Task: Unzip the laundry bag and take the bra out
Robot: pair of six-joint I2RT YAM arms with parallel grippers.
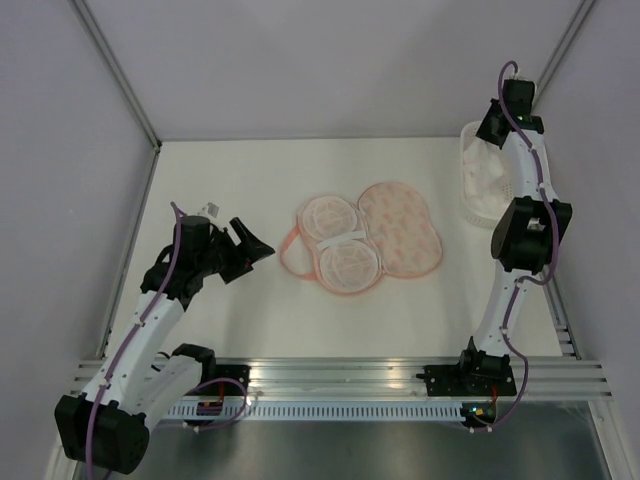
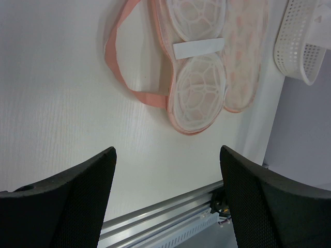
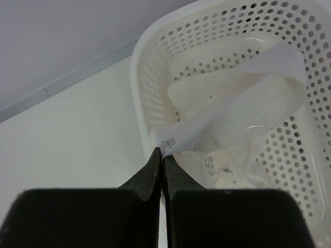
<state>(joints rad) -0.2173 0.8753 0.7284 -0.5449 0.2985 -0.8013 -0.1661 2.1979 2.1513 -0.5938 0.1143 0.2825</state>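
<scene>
The laundry bag (image 1: pixel 402 226) lies unzipped and spread open mid-table, its cream orange-print half to the right and a half with two white lattice cups (image 1: pixel 340 245) to the left; its pink loop strap points left. It also shows in the left wrist view (image 2: pixel 243 57). My left gripper (image 1: pixel 250 245) is open and empty, left of the bag and apart from it (image 2: pixel 167 150). The white bra (image 3: pixel 243 113) lies in the white basket (image 3: pixel 150 77). My right gripper (image 3: pixel 162 151) is shut on a labelled band of the bra, above the basket's far rim.
The perforated white basket (image 1: pixel 472 200) stands at the back right against the wall and shows in the left wrist view (image 2: pixel 300 46). A metal rail (image 1: pixel 330 375) runs along the table's near edge. Grey walls enclose the left, back and right.
</scene>
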